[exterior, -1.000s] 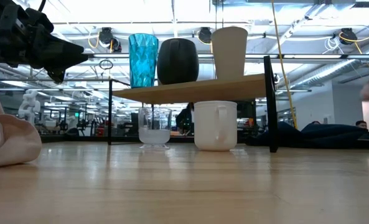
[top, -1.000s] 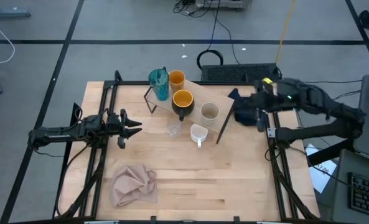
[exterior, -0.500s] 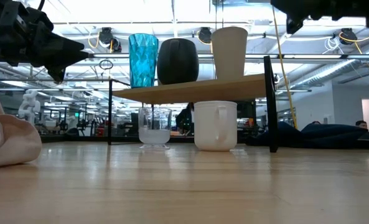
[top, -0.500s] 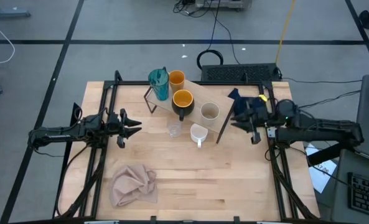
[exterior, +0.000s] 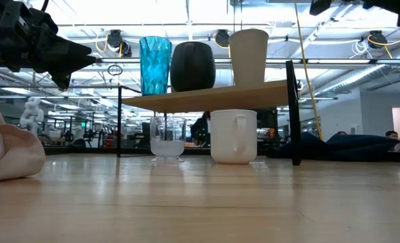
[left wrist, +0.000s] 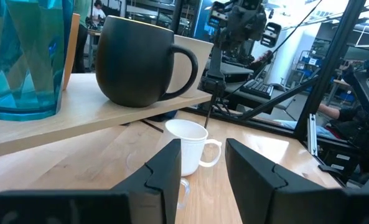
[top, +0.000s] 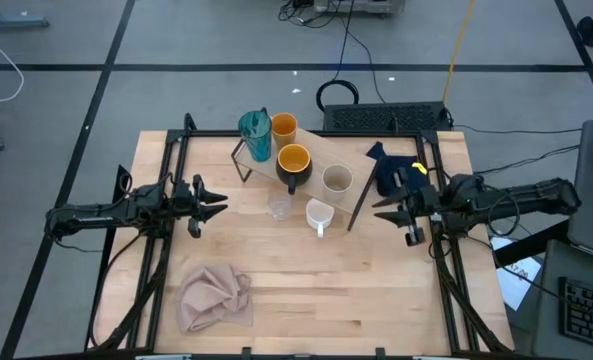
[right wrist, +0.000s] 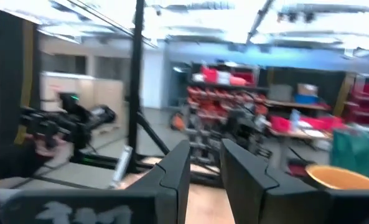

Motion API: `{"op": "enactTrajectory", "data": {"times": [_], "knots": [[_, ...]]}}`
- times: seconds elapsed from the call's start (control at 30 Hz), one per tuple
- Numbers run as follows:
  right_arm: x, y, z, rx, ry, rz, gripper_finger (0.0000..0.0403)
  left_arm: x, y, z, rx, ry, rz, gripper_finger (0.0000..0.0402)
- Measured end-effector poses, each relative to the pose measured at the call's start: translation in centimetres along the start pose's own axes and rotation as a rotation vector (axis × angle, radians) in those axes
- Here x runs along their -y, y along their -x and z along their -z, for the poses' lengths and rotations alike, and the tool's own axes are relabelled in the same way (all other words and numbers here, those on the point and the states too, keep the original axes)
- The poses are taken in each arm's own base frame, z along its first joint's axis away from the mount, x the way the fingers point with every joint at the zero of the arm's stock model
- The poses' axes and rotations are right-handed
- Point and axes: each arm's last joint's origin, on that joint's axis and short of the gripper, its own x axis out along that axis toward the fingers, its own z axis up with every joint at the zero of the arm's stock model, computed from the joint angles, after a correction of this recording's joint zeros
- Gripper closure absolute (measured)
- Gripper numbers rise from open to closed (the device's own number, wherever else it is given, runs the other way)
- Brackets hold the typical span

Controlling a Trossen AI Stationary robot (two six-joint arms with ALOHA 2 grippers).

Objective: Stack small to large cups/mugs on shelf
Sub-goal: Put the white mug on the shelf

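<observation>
Moved: my right gripper (top: 394, 208) has swung down toward the table's right edge, fingers parted, empty.
Left gripper (top: 219, 203): open, empty, near the tiny clear glass (top: 280, 208).
Light-wood shelf board (top: 312, 160): carries four cups.

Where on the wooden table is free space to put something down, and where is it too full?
Bare wood runs across the near part of the table, right of the pink cloth, and between the white mug and the right gripper. It is crowded on and around the shelf, where the clear glass stands too.
</observation>
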Motion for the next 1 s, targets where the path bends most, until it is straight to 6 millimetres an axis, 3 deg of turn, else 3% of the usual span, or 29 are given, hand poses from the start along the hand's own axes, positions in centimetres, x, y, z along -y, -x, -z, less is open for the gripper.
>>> {"op": "enactTrajectory", "data": {"times": [0.2, 0.37, 0.5, 0.67, 0.87, 1.0], "knots": [[-1.1, -0.4, -1.0, -0.152, 0.03, 0.163, 0.0326, 0.0, 0.0, 0.0, -0.004, -0.001, 0.006, 0.0277], [-2.3, -0.8, -1.8, -0.177, 0.1, 0.167, 0.0326, 0.0, 0.0, 0.1, -0.015, -0.008, 0.005, 0.0277], [-2.1, -0.6, -2.0, -0.179, 0.109, 0.22, 0.0326, 0.0, 0.0, 0.1, -0.015, -0.021, 0.005, 0.0277], [-2.7, -1.2, -1.2, -0.205, 0.021, 0.12, 0.0326, 0.0, 0.0, 0.2, -0.018, -0.007, 0.005, 0.0277], [-4.9, -3.7, 0.2, -0.199, 0.014, 0.01, 0.0326, 0.0, 0.0, 0.2, -0.019, -0.004, 0.004, 0.0277], [-6.6, -5.4, 1.2, -0.282, 0.053, 0.06, 0.0326, 0.0, 0.0, 0.2, -0.019, 0.005, 0.004, 0.0277]]}}
